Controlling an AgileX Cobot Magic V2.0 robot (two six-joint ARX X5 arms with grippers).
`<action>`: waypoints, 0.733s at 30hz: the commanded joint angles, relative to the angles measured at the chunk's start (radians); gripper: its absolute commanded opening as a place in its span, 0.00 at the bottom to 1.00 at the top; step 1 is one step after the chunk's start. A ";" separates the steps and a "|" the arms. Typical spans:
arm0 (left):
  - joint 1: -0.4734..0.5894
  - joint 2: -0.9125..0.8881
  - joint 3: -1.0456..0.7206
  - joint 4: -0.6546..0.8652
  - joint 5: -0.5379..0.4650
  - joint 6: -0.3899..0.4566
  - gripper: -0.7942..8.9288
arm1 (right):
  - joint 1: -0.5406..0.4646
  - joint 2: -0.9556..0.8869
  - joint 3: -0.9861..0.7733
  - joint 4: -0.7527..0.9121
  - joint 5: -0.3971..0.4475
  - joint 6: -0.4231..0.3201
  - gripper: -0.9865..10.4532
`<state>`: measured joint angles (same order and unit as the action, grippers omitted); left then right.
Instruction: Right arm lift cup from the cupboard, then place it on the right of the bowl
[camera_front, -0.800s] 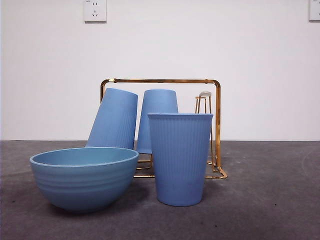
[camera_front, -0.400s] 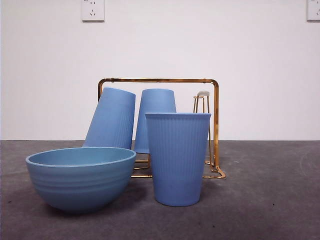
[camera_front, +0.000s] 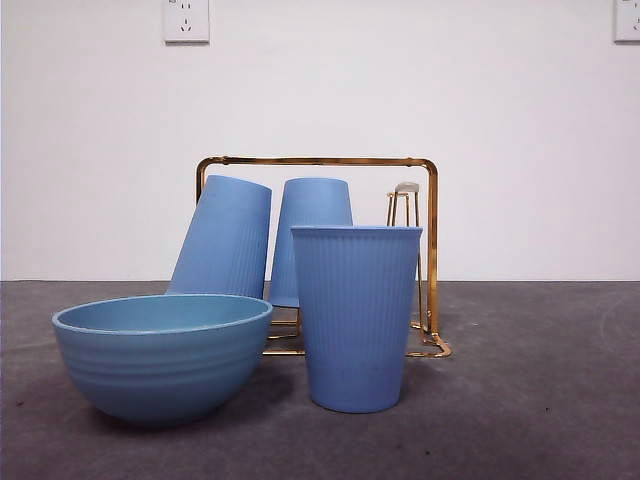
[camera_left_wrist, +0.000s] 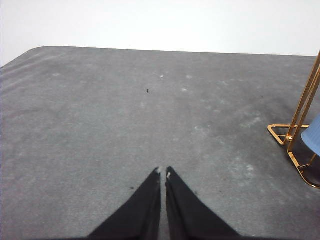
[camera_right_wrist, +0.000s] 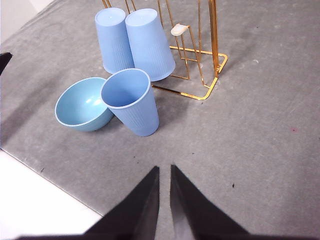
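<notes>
You would have judged the job as good as done: the tall ribbed light-blue cup (camera_front: 357, 318) stood upright on the grey table (camera_front: 540, 410), mouth up, just to the right of the wide round light-blue bowl (camera_front: 162, 354) and very close to it (whether the two touched could not be told). The right gripper (camera_right_wrist: 164, 169) hung above bare table, well clear of the cup, its black jaws drawn almost together and holding nothing. At most, a retreat seemed left.

Behind the cup, the gold wire cupboard (camera_front: 432, 250) carried two more blue cups (camera_front: 262, 240) upside down on its pegs, with one white-tipped peg (camera_front: 406, 189) bare. The left gripper (camera_left_wrist: 163, 171) waited apart over open table, jaws all but closed and empty, near the rack's foot. You had nothing blocking either arm.
</notes>
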<state>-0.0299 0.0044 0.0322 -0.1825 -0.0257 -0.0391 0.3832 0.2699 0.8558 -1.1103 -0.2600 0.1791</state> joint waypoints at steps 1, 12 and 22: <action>0.002 -0.001 -0.019 -0.006 0.000 0.016 0.10 | 0.002 0.000 0.010 0.010 -0.001 -0.012 0.12; 0.002 -0.001 -0.019 -0.006 0.000 0.016 0.10 | 0.002 0.000 0.010 0.010 -0.001 -0.012 0.12; 0.002 -0.001 -0.019 -0.006 0.000 0.016 0.10 | -0.121 -0.011 -0.066 0.097 0.006 -0.012 0.11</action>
<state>-0.0303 0.0044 0.0322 -0.1825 -0.0257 -0.0364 0.2741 0.2630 0.7986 -1.0321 -0.2600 0.1791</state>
